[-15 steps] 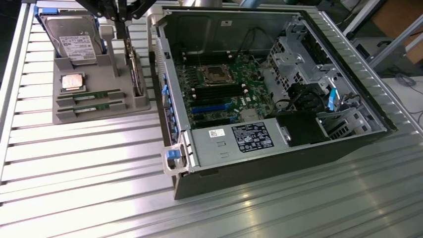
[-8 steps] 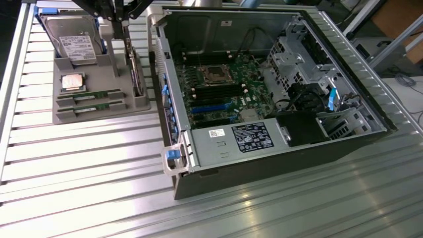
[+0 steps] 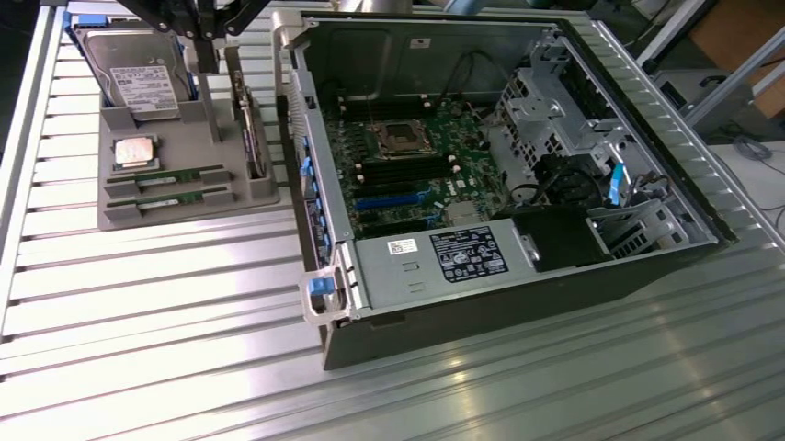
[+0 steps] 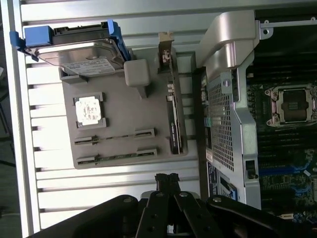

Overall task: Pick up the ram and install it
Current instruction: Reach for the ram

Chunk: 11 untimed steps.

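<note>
Gripper (image 4: 167,177) hangs clenched on nothing, we note, fingertips pressed together. Beneath it and untouched, the ram (image 4: 114,137) and its twin (image 4: 117,155) lie in their slots in the grey tray (image 4: 133,109). The open computer case (image 4: 223,124) stands beside it.

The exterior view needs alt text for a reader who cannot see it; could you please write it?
The shut gripper hangs over a grey tray where two ram sticks lie in their slots. To the exterior view's right, an open computer case shows its motherboard.
</note>
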Motion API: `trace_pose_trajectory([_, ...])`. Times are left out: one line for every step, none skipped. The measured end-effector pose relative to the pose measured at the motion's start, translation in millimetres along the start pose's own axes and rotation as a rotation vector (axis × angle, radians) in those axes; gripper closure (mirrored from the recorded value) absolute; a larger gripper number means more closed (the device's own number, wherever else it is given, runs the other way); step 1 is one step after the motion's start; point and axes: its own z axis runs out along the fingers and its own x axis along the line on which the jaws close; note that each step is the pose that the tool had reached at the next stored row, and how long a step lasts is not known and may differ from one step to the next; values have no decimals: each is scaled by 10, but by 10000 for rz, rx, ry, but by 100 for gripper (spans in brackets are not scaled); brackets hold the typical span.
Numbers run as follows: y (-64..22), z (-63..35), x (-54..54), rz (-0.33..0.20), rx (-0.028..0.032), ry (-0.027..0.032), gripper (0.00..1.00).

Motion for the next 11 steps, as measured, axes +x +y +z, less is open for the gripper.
trace_pose_trajectory([-1, -1, 10, 0, 1, 1, 89])
trace_pose_trajectory([-2, -1, 20, 0, 0, 0, 89])
trace_pose_trajectory([-3, -1, 35, 0, 0, 0, 89])
trace_pose_trajectory([-4, -1, 47, 0, 0, 0, 89])
trace_pose_trajectory([-5, -2, 62, 0, 0, 0, 89])
trace_pose_trajectory([-5, -2, 69, 0, 0, 0, 89])
trace_pose_trajectory([-6, -2, 79, 0, 0, 0, 89])
trace_pose_trajectory([-7, -3, 91, 0, 0, 1, 89])
trace_pose_trajectory([-8, -3, 98, 0, 0, 1, 89])
trace_pose_trajectory([-8, -3, 106, 0, 0, 0, 89])
trace_pose_trajectory([-9, -3, 114, 0, 0, 1, 89])
